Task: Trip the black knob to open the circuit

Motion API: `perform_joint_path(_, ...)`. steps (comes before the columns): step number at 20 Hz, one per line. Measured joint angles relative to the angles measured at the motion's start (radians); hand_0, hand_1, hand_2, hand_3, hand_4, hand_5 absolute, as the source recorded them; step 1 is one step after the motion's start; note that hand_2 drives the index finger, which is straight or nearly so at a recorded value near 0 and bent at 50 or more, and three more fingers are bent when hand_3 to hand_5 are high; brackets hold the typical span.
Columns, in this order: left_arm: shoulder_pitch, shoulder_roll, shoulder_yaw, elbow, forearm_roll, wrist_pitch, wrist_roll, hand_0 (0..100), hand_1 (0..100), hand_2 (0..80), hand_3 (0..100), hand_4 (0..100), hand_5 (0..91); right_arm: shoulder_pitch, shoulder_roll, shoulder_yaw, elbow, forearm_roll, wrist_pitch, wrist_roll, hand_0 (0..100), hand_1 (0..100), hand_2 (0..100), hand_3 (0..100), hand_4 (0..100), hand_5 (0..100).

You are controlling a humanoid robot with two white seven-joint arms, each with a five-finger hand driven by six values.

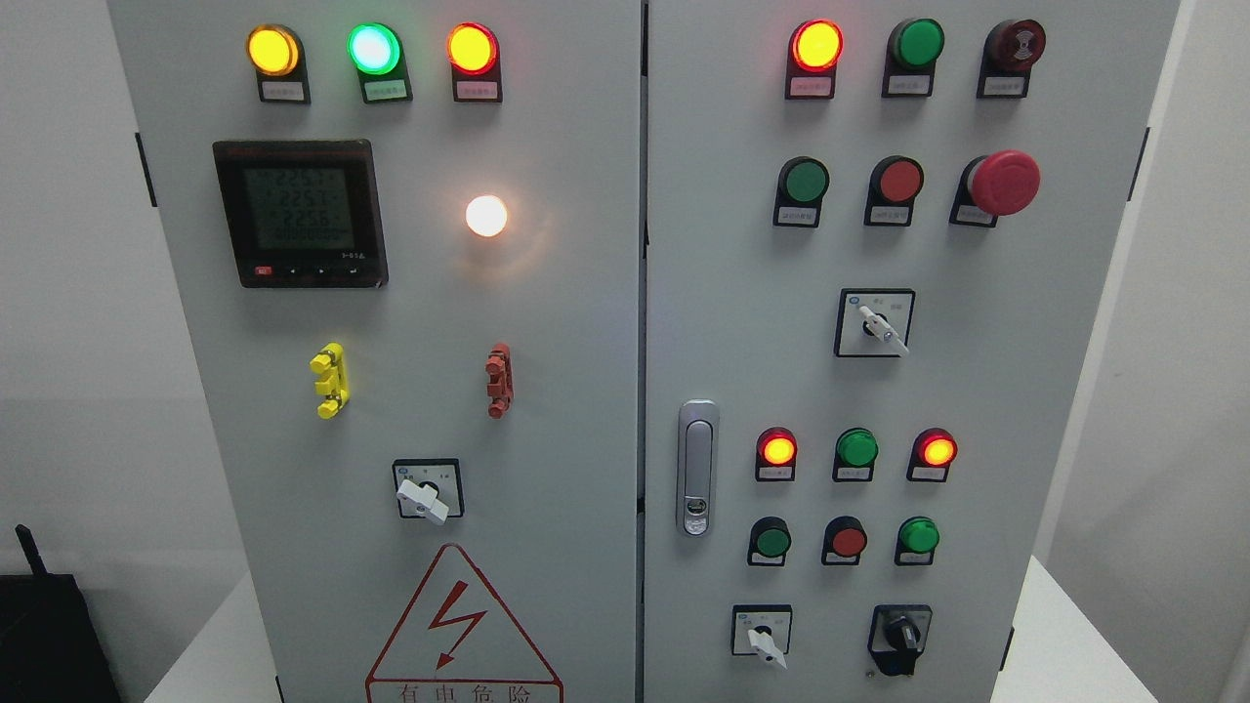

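The black rotary knob (900, 635) sits at the lower right corner of the grey metal cabinet's right door (1055, 391), just right of a white-handled selector switch (763, 637) and below a green round pushbutton (918, 536). No hand is in view, so hand state and position relative to the knob cannot be told.

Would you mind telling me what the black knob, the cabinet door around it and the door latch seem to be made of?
The black knob looks like moulded plastic: dark, smooth, with soft glints. The cabinet door seems to be painted sheet metal, an even pale grey with a matt finish. The door latch appears to be metal or chrome-plated plastic, given its silvery sheen; the view cannot settle which.
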Motion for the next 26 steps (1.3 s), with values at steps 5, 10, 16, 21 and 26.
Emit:
perform_joint_path(5, 0.000, 0.000, 0.000, 0.000, 0.000, 0.000, 0.000, 12, 39, 0.0, 0, 0, 0.0, 0.013, 0.000, 0.008, -0.095, 0.007, 0.009, 0.004, 100, 86, 0, 100, 89, 84)
perform_joint_path(10, 0.000, 0.000, 0.000, 0.000, 0.000, 0.000, 0.000, 12, 39, 0.0, 0, 0, 0.0, 0.012, -0.001, 0.008, -0.125, 0.007, 0.043, 0.007, 100, 87, 0, 100, 90, 86)
perform_joint_path(16, 0.000, 0.000, 0.000, 0.000, 0.000, 0.000, 0.000, 12, 39, 0.0, 0, 0, 0.0, -0.012, -0.003, 0.003, -0.179, 0.007, 0.094, 0.007, 100, 87, 0, 100, 90, 86)
perform_joint_path(21, 0.000, 0.000, 0.000, 0.000, 0.000, 0.000, 0.000, 12, 39, 0.0, 0, 0, 0.0, -0.045, -0.008, -0.009, -0.194, 0.007, 0.124, 0.008, 100, 88, 0, 100, 90, 86)
perform_joint_path(26, 0.000, 0.000, 0.000, 0.000, 0.000, 0.000, 0.000, 12, 39, 0.0, 0, 0, 0.0, -0.083, -0.008, -0.045, -0.204, 0.005, 0.157, 0.008, 100, 89, 0, 100, 91, 86)
